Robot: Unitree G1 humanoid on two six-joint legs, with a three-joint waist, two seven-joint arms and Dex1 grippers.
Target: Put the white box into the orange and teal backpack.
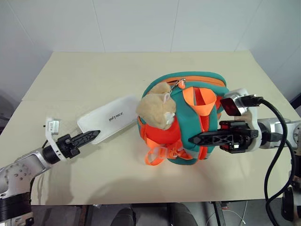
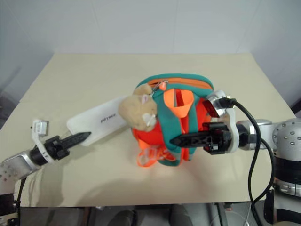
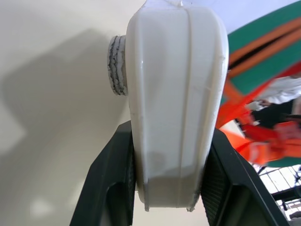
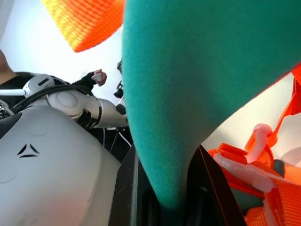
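I am seeing the orange and teal backpack [image 1: 188,120] standing on the table [image 1: 94,75], with the white box [image 1: 110,117] lying outside it, at its left. My left gripper [image 1: 91,136] is clamping the box's near end. My right gripper [image 1: 197,139] is pinching a teal strap [image 4: 174,103], as the wrist view is revealing.

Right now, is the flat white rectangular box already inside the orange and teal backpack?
No, the white box lies outside the backpack, clamped by the left gripper.
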